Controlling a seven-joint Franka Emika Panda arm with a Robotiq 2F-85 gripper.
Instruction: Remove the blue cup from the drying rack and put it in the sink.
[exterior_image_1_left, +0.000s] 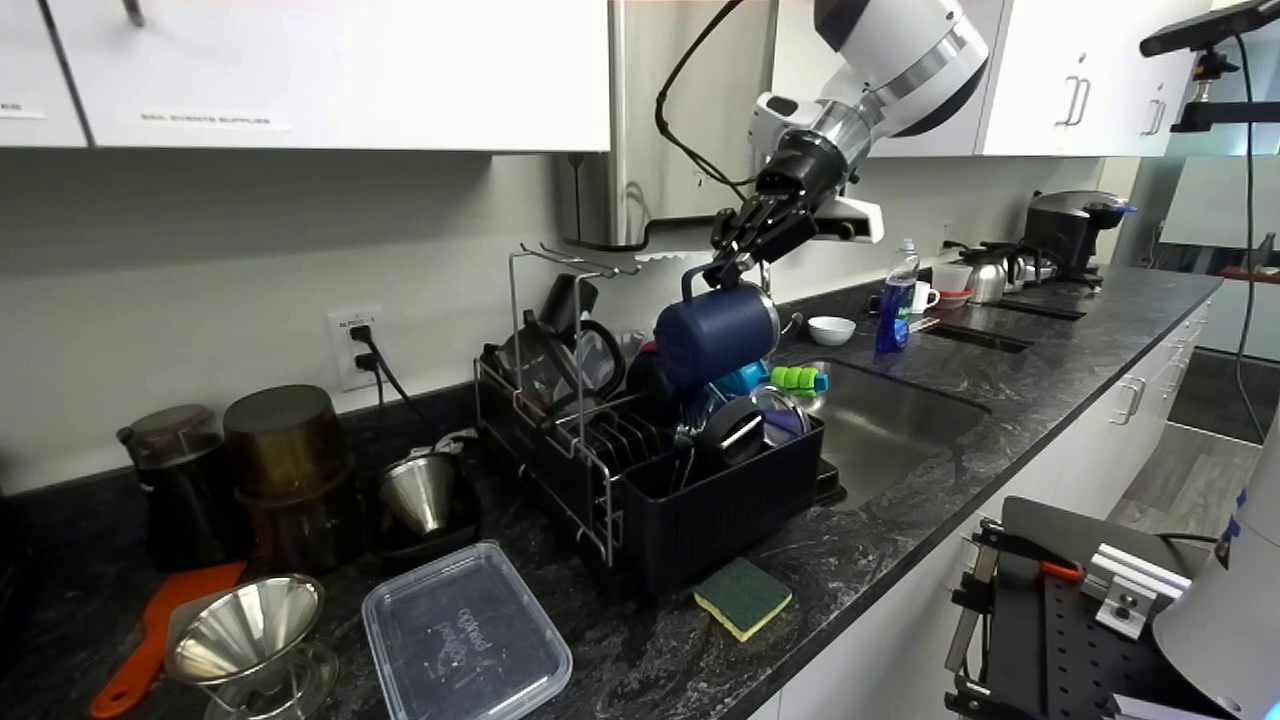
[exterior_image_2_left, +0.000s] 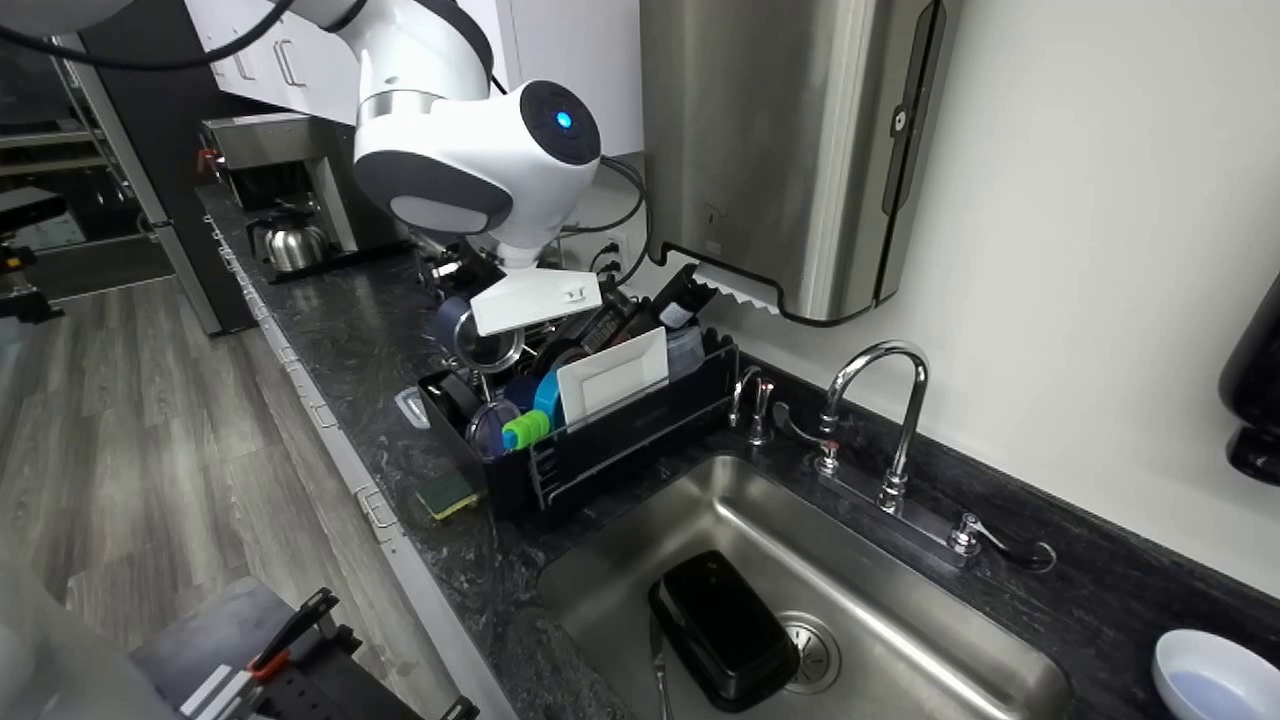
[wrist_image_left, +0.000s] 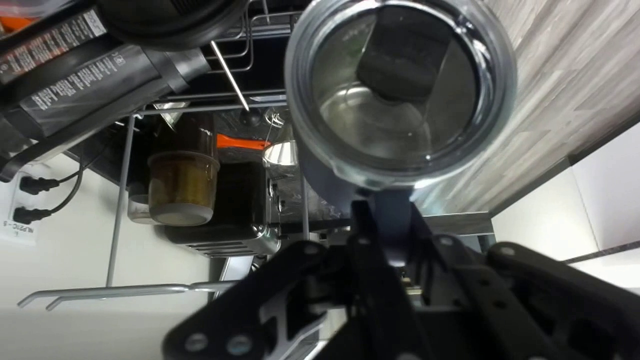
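The blue cup has a clear rim and is tilted on its side over the drying rack. It also shows in an exterior view, partly behind the white wrist part. My gripper is shut on the cup's handle from above. In the wrist view the gripper fingers pinch the blue handle, and the clear rim faces the camera. I cannot tell whether the cup touches the dishes below. The black rack stands beside the steel sink. The fingers are hidden in that exterior view.
A black container and a utensil lie in the sink. The faucet rises behind it. A white square plate and a green bottle top stick up from the rack. A sponge lies in front. The towel dispenser hangs above.
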